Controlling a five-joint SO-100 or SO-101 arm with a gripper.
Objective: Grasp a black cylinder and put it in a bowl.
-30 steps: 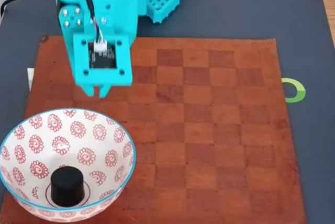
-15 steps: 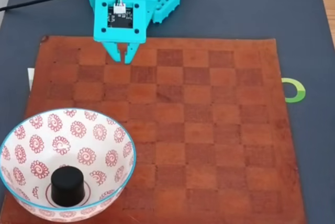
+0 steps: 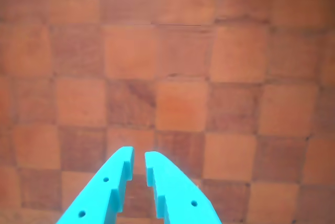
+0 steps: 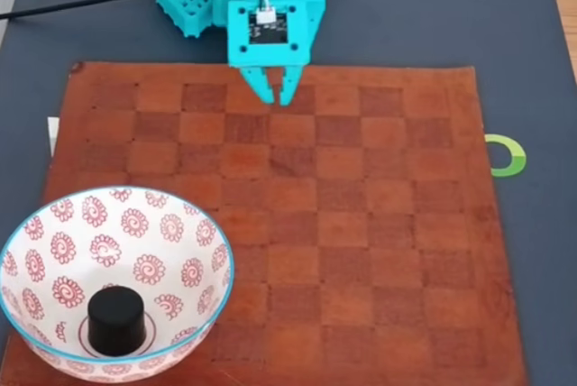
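Observation:
The black cylinder [image 4: 116, 320] stands upright at the bottom of the white bowl [image 4: 171, 224] with red spiral flowers, at the lower left of the fixed view. My turquoise gripper [image 4: 278, 97] hovers over the far edge of the checkered board, well away from the bowl. In the wrist view the gripper [image 3: 138, 155] enters from the bottom edge; its two fingers stand almost together with a narrow gap and nothing between them.
A brown checkered board [image 4: 361, 224] covers most of a dark grey mat [image 4: 523, 61]. A green ring [image 4: 507, 156] lies on the mat at the board's right side. A black cable [image 4: 72, 5] runs off to the left from the arm's base.
The arm has swung to the right along the board's far edge and pulled back, away from the bowl. The cylinder stays in the bowl.

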